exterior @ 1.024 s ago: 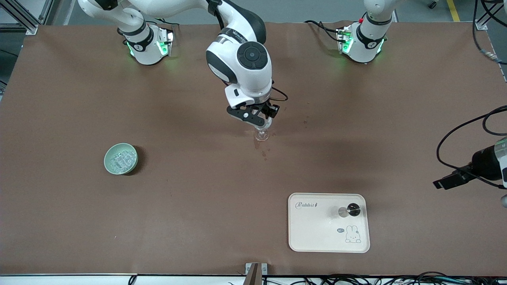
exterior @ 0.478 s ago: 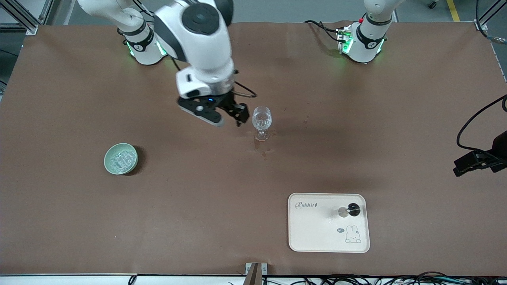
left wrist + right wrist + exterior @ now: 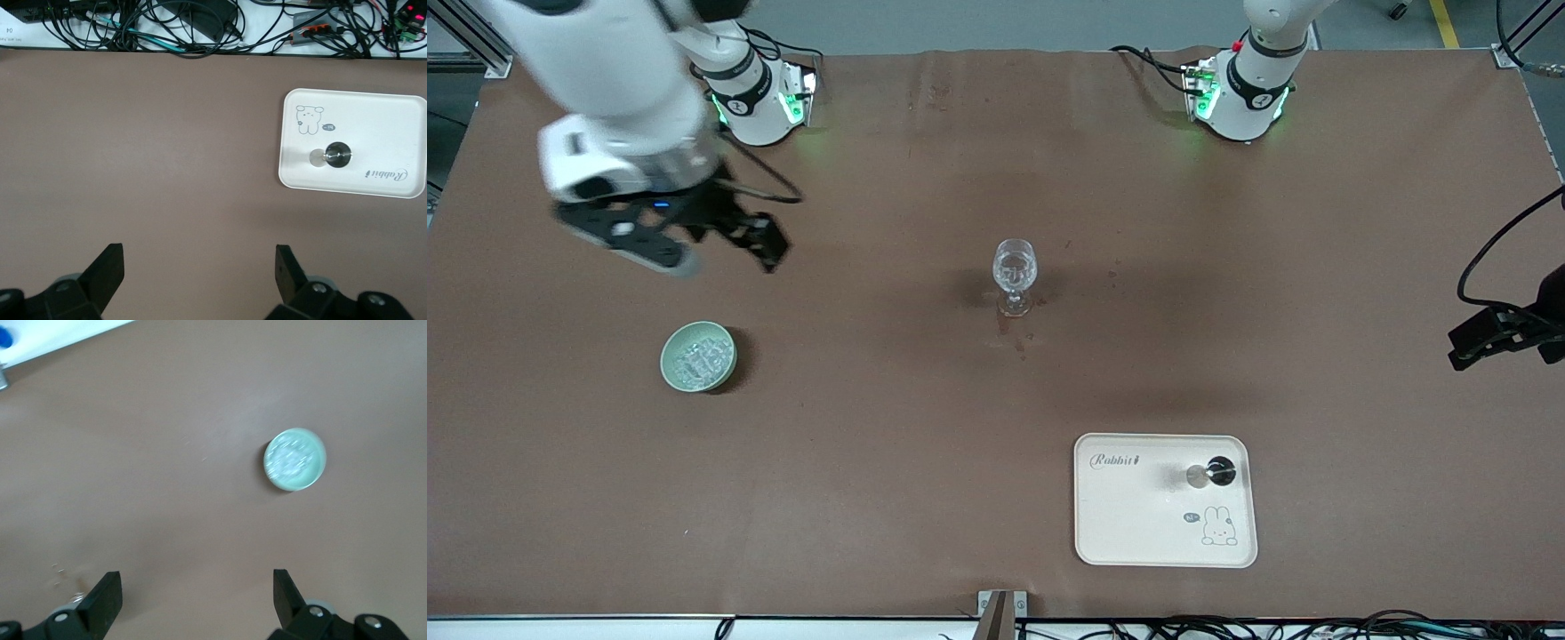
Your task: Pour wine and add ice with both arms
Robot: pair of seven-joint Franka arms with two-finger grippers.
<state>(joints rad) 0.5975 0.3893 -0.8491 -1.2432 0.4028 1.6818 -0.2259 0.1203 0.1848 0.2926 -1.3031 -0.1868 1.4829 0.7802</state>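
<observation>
- The right gripper [image 3: 725, 253] is up in the air over the table, near the right arm's base. Its fingers are wide apart and hold nothing.
- The green bowl [image 3: 698, 356] with the ice [image 3: 696, 358] sits on the table, apart from it.
- The left gripper [image 3: 200, 267] waits, spread wide and empty.
- The jigger [image 3: 1208, 474] sits on the tray [image 3: 1129, 524].
- The glass [image 3: 1015, 276] stands mid-table.

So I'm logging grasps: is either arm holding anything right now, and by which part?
Nothing is held. The right gripper, jaws open and empty, hangs over bare table above the pale green bowl. The left gripper is open and empty too.
</observation>
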